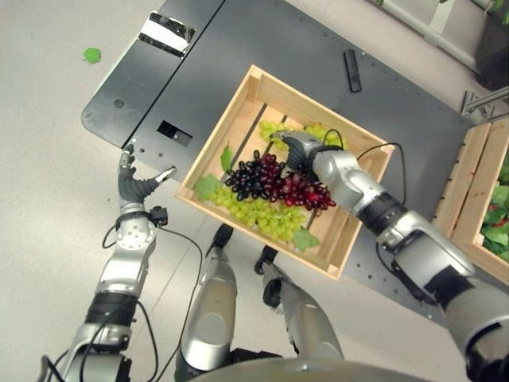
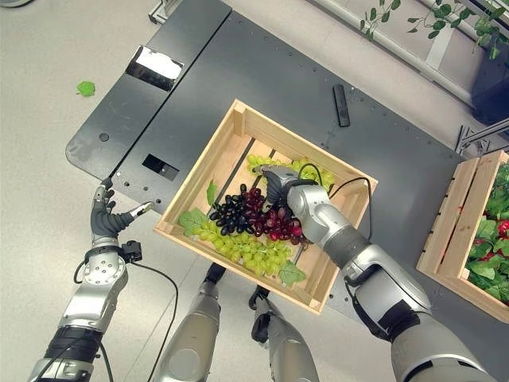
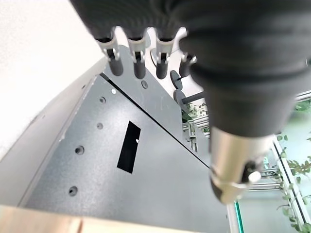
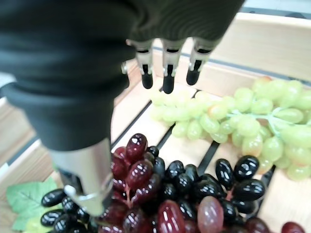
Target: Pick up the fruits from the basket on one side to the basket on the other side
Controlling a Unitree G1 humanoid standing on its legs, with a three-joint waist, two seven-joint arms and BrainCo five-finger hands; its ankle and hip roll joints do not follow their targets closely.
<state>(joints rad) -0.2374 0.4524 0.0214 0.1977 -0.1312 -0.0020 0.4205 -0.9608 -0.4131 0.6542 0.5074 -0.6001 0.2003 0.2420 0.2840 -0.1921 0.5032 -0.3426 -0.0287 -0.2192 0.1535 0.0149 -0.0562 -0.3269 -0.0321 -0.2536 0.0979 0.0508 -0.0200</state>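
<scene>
right robot hand (image 1: 296,149) hovering over the grapes, fingers straight and apart, gripping nothing. left robot hand (image 1: 134,183) idle beside the dark platform (image 1: 318,56), fingers relaxed. wooden crate (image 1: 238,111) holding green grapes (image 1: 266,215), red grapes (image 1: 306,191), black grapes (image 1: 248,179).

My right hand (image 2: 278,185) hung open above the grape bunches (image 2: 253,219) heaped across the near half of the wooden crate (image 2: 183,239), whose raised walls blocked any sideways entry. The far-left slats were bare. My left hand (image 1: 135,185) had open floor around it beside the dark platform (image 1: 199,72).
</scene>
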